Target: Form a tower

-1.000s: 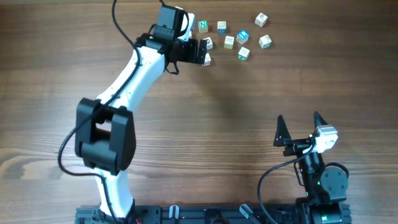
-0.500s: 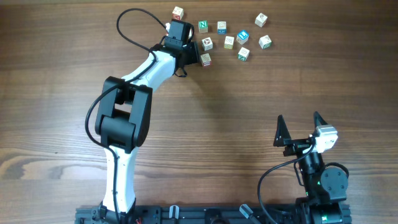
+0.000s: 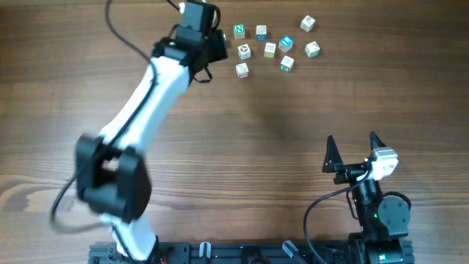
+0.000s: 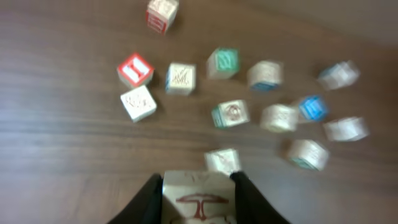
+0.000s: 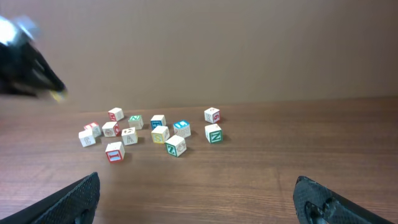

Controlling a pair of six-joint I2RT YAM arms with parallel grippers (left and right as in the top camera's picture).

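Left gripper point(image 4: 198, 186): it is clenched on the held cube point(image 4: 199, 202), with one dark finger flat against each side.
Held cube: it is the nearest thing in the left wrist view. Its top face, with a red figure, turns up to the camera, and its sides sit square to the fingers.
Handling: judged as small pale wood, so light, stiff, not fragile, with smooth faces that can slip. The best hold is on two opposite flat faces, at the middle of their height.
Long axis: a cube has none. The tower is to have a vertical one, so each cube must land flat and centred.
Nearest loose cube point(image 4: 222, 159): it lies just beyond the held cube, on the table point(image 4: 62, 155).
Green-faced cube point(image 4: 224, 62): it lies farther beyond the held cube, inside the scattered group.
Red-faced cube point(image 4: 135, 68): it lies beyond the held cube and to the left in this view.
Farthest cube point(image 4: 161, 12): it lies well beyond the held cube and alone.
Tower: no view shows a stack, since every cube on the table lies single. My judgement is that building has not yet begun.
Right gripper point(image 3: 352, 139): its jaws are spread wide and hold nothing. It is well apart from the held cube.
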